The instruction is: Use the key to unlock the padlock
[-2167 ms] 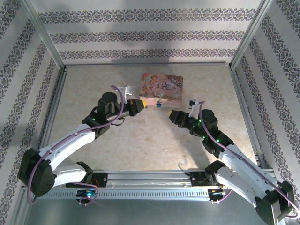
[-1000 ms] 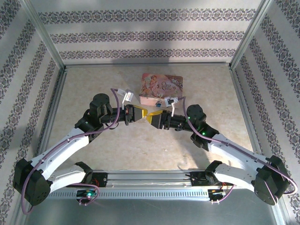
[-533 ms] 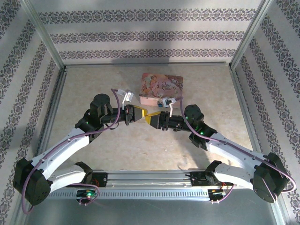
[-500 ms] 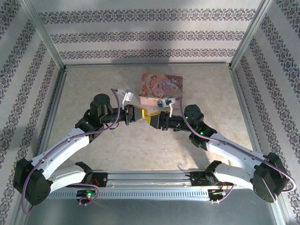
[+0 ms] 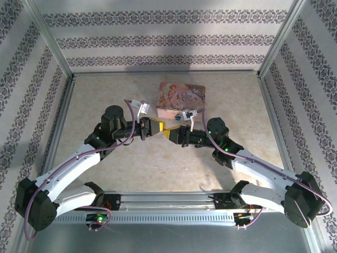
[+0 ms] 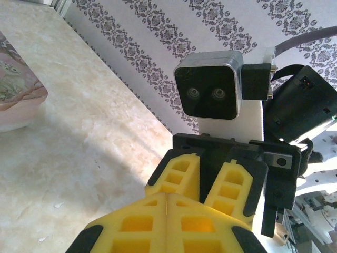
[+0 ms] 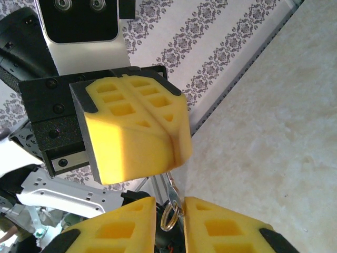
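Observation:
My left gripper [image 5: 160,128] is shut on the key, and in the left wrist view its yellow fingers [image 6: 131,224] meet at a closed seam. In the right wrist view the thin silvery key [image 7: 172,185] sticks out from the left gripper's tips [image 7: 176,150], its ring [image 7: 169,217] hanging at the end. My right gripper [image 7: 168,211] is open, tip to tip with the left one, and the key's ring end lies in the gap between its fingers. The padlock's small blue part [image 5: 179,120] peeks out at the pink tin's front edge, beside the right wrist camera.
The pink picture-printed tin [image 5: 181,99] stands just behind both grippers, toward the back of the table, and its corner [image 6: 16,89] shows in the left wrist view. Metal frame rails [image 5: 163,74] and patterned walls enclose the table. Bare tabletop [image 5: 158,163] lies between the arms and the near edge.
My left gripper has drawn back from the tin toward the middle. The right arm has swung in from the right until its open fingers meet the left gripper's tips around the key.

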You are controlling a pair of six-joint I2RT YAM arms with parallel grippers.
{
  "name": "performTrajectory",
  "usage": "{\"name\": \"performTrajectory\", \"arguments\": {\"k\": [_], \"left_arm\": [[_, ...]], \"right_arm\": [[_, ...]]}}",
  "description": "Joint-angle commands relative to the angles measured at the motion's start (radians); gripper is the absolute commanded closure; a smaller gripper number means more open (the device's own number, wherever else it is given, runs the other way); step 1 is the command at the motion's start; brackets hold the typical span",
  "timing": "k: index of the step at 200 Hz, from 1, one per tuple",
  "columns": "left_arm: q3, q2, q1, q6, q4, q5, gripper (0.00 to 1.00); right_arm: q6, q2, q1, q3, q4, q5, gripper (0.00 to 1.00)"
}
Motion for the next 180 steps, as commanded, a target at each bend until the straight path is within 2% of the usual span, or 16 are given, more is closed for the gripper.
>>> {"name": "performTrajectory", "arguments": {"k": [1,37,48,66,81,107,124,144,162,180], "left_arm": [[-0.005,-0.014,0.007,0.024,0.034,-0.010,1.00],[-0.006,-0.019,0.009,0.026,0.031,-0.014,1.00],[-0.009,-0.022,0.011,0.026,0.032,-0.018,0.90],[-0.009,-0.031,0.020,0.024,0.028,-0.030,0.85],[-0.007,-0.042,0.030,0.021,0.017,-0.056,0.63],[0.011,-0.060,0.042,0.049,-0.066,-0.165,0.36],[0.051,-0.045,0.041,0.097,-0.159,-0.240,0.31],[0.092,0.001,0.040,0.131,-0.219,-0.273,0.26],[0.120,0.052,0.030,0.135,-0.239,-0.311,0.20],[0.158,0.120,0.015,0.146,-0.241,-0.334,0.18]], "right_arm": [[-0.006,-0.003,0.013,0.003,0.037,0.000,0.84],[-0.011,-0.012,0.011,-0.004,0.022,0.022,1.00],[-0.017,-0.014,0.011,-0.006,0.011,0.028,1.00],[-0.030,-0.025,0.011,-0.012,-0.017,0.050,1.00],[-0.048,-0.037,0.010,-0.016,-0.062,0.076,1.00],[-0.092,-0.068,-0.010,-0.012,-0.227,0.163,1.00],[-0.107,-0.097,-0.034,-0.021,-0.328,0.216,1.00],[-0.096,-0.144,-0.075,-0.050,-0.418,0.277,1.00],[-0.068,-0.200,-0.141,-0.082,-0.513,0.321,1.00],[-0.041,-0.265,-0.231,-0.125,-0.589,0.309,1.00]]}}
